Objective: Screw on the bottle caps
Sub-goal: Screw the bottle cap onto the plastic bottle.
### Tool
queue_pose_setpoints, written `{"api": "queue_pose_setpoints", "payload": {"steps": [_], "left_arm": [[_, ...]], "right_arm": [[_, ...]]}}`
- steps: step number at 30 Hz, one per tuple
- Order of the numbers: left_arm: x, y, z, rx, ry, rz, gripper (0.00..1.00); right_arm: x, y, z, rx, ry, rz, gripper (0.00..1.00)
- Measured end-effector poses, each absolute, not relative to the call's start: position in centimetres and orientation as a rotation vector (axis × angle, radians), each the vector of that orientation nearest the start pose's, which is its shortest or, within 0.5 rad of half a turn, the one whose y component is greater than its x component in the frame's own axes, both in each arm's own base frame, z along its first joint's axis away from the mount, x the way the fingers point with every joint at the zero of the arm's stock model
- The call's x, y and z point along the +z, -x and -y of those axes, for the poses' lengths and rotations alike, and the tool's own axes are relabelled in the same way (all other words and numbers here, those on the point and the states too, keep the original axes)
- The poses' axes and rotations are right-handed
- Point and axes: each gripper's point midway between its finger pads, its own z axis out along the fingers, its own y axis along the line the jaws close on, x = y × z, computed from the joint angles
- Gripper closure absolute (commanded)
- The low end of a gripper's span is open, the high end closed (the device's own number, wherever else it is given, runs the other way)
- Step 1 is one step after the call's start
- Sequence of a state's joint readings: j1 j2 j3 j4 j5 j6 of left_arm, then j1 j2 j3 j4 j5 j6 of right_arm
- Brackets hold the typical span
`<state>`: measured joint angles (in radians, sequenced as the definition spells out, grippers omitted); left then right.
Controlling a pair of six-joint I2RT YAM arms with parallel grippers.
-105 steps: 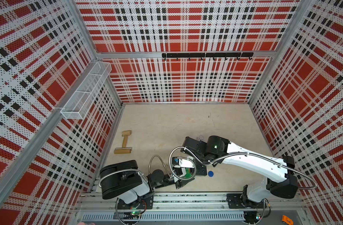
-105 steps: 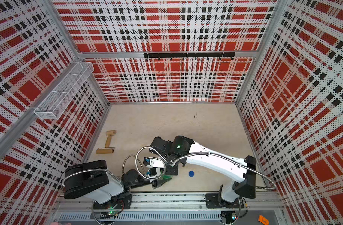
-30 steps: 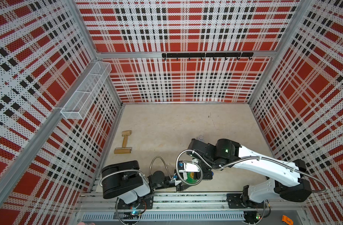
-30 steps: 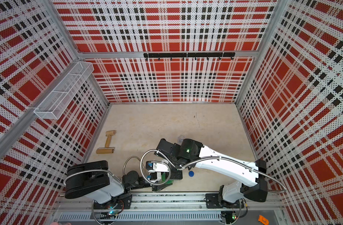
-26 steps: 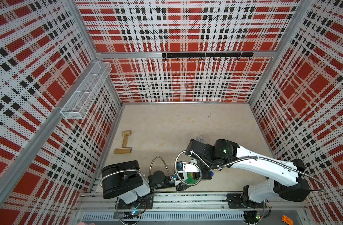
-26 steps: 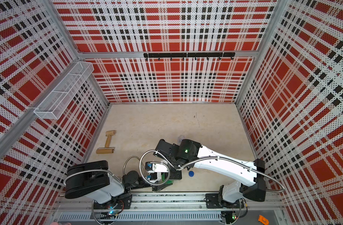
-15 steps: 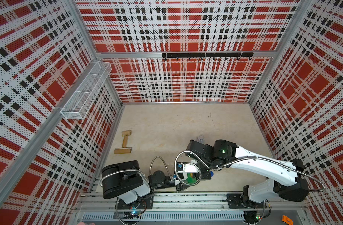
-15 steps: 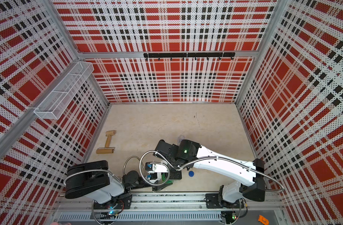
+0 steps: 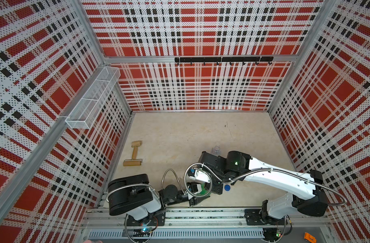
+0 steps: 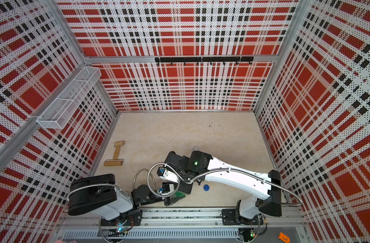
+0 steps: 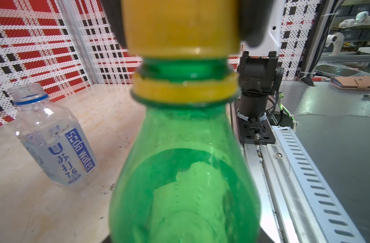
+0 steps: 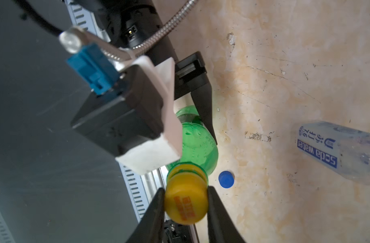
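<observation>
My left gripper point(image 9: 200, 193) is shut on the body of the translucent green bottle point(image 11: 184, 168), holding it near the table's front edge. The yellow-orange cap point(image 12: 186, 207) sits on this bottle's neck above a yellow ring. My right gripper point(image 12: 185, 190) is shut on the cap, one finger on each side. The blue cap point(image 12: 226, 178) lies loose on the table just right of the green bottle, in both top views point(image 9: 227, 187) point(image 10: 206, 187). The clear bottle point(image 11: 53, 136) with a dark blue "soda water" label stands uncapped farther back point(image 9: 216, 149), partly hidden by the right arm.
A wooden roller point(image 9: 133, 155) lies by the left wall. A white wire basket point(image 9: 93, 98) hangs on the left wall and a black hook rail point(image 9: 222, 60) runs along the back wall. The aluminium mounting rail point(image 9: 201, 214) borders the table's front edge beside the green bottle.
Since 3.5 s ago both arms have carried bottle and cap slightly rightward and nearer the front. In the last second the right wrist eased a little left; the left arm also shifted slightly left.
</observation>
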<state>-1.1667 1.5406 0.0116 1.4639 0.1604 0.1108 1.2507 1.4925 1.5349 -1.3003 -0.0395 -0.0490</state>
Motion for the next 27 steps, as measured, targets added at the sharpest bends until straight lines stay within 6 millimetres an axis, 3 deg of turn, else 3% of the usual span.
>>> {"api": "queue_pose_setpoints", "payload": {"steps": [10,17,23,26,27], "left_arm": [[10.8,-11.7,30.3,-0.826,-1.093,-1.370,0.45],[11.1,-12.4,30.1,-0.794,-1.060,-1.380,0.45],[11.5,-12.7,29.9,-0.781,-1.035,-1.376,0.45],[12.6,-12.7,30.0,-0.791,-1.018,-1.333,0.45],[12.9,-12.6,30.1,-0.797,-1.015,-1.317,0.45]], "right_arm": [[20.1,-10.7,-31.3,0.253,1.294,-2.655,0.91],[20.4,-11.4,-31.7,0.259,1.011,-2.793,0.88],[21.0,-12.2,-31.6,0.285,0.893,-2.820,0.63],[22.3,-13.0,-31.8,0.313,0.867,-2.780,0.42],[23.0,-13.4,-31.8,0.325,0.854,-2.755,0.39]]}}
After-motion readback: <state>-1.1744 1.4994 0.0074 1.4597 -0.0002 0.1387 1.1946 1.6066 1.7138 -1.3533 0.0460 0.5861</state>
